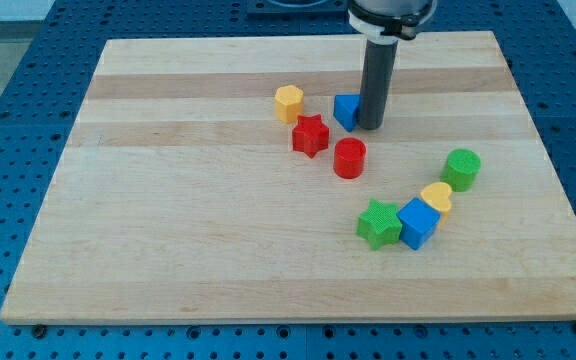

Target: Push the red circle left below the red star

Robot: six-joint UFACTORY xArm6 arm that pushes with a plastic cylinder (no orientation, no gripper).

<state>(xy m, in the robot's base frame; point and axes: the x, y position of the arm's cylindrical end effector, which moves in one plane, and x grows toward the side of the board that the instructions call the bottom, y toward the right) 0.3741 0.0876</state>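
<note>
The red circle (349, 158) lies near the board's middle, just right of and slightly below the red star (310, 135). My tip (371, 125) stands above and a little to the right of the red circle, a short gap away from it. The tip touches the right side of a blue block (345, 110), whose shape is partly hidden by the rod.
A yellow hexagon block (288, 102) lies up-left of the red star. At lower right sit a green star (378, 222), a blue cube (418, 222), a yellow block (436, 198) and a green cylinder (461, 168). The wooden board (168, 220) rests on a blue perforated table.
</note>
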